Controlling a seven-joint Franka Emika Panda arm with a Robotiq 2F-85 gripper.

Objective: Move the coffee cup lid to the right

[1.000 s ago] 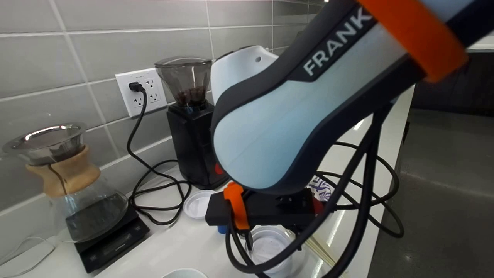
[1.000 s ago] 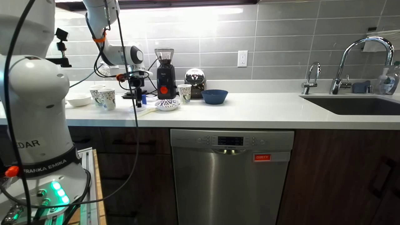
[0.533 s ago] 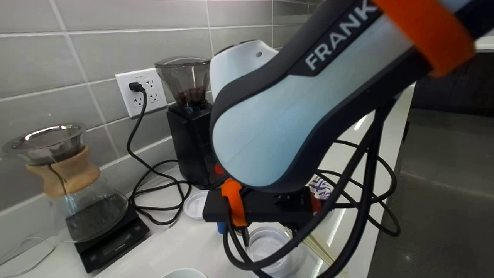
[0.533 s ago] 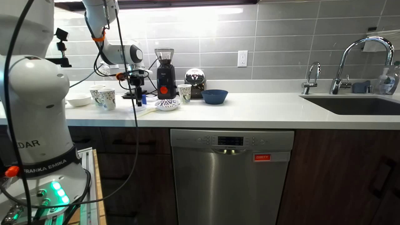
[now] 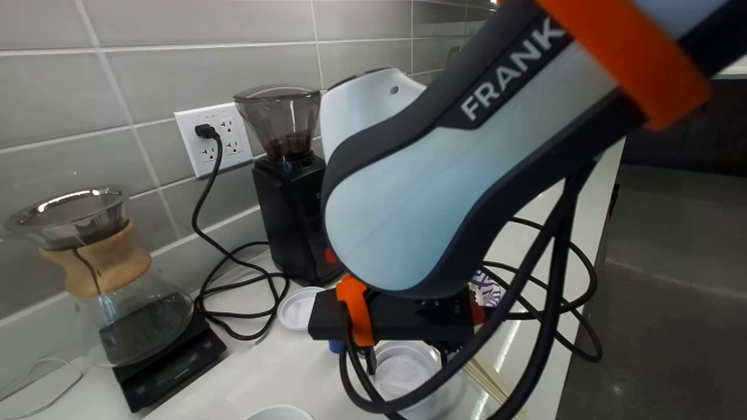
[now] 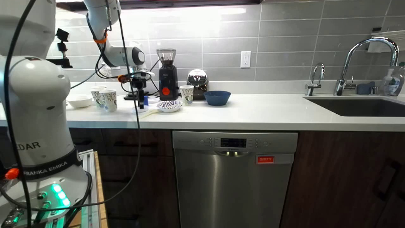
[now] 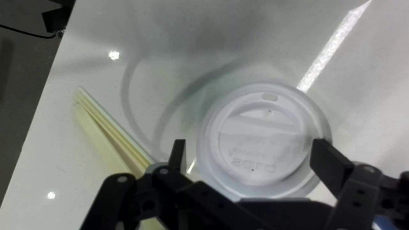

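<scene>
The claw [image 7: 249, 155] stands wide over the coffee cup lid [image 7: 262, 140], a little toward the near side

The coffee cup lid seems to lie flat on the surface [image 6: 269, 107], below the claw and between its fingers; nothing is gripped. The coming grasp turns on a near–far offset. In the wrist view, the near finger [image 7: 178, 156], on the side of the pale sticks [image 7: 111, 128] and the surface's edge, leaves a gap before the rim, while the far finger [image 7: 329, 166] covers part of the rim. Whether it touches the plastic or only hangs above it cannot be told. The lid is round, so it has no long axis to line up with; what matters is probably a small shift to the far side, so that both fingers come down outside the rim. Without that, the far finger could press on the lid and tip it. To the right, in an exterior view, stands a patterned dish [image 6: 169, 107], which the carry should likely avoid.

Compared with half a second ago, the black housing [image 5: 402, 318] above the claw has shifted slightly in an exterior view; the lid looks to be in the same place.
</scene>
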